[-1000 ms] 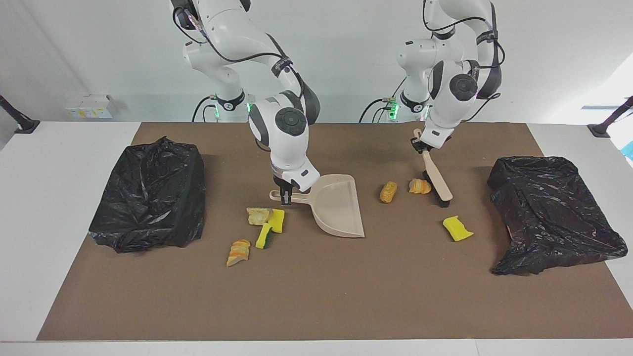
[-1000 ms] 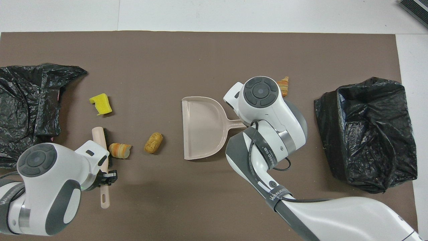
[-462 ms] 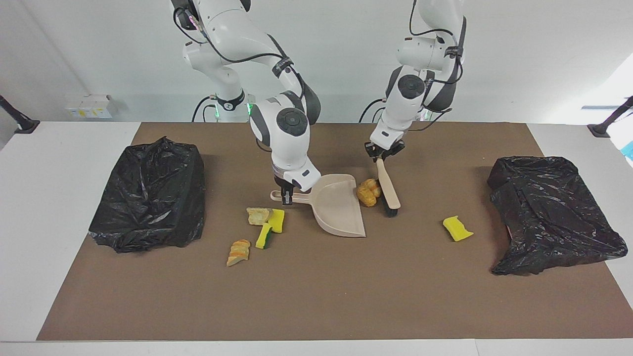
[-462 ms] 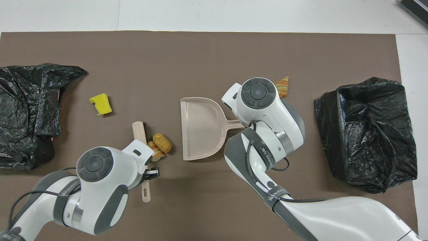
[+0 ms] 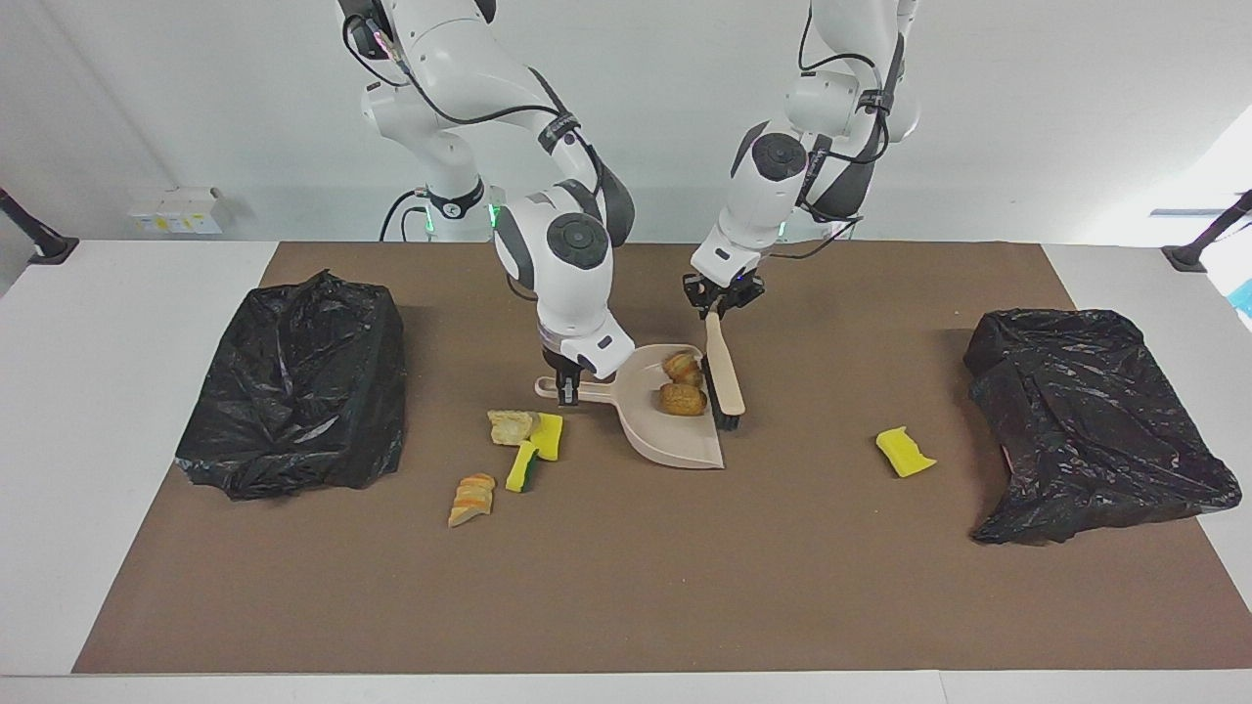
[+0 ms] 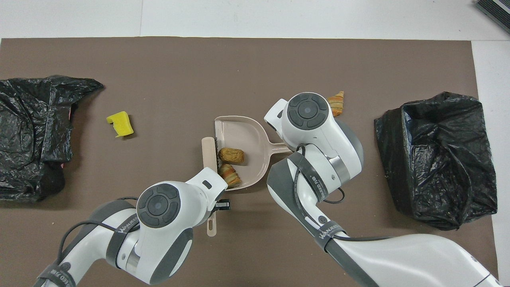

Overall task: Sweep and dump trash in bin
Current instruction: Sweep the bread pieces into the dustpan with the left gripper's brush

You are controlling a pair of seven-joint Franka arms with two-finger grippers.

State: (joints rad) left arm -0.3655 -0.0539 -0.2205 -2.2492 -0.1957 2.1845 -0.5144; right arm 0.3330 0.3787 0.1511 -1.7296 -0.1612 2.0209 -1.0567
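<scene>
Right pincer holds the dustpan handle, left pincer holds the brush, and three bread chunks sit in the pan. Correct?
Not quite: the overhead view shows two bread chunks in the dustpan, not three. The right pincer and the left pincer with the brush are as stated.

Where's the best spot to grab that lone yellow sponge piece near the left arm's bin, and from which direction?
Grip the yellow sponge piece across its narrow width, coming straight down from above. It lies flat on the mat with open space all round, so the fingers can likely straddle its long edges.
</scene>
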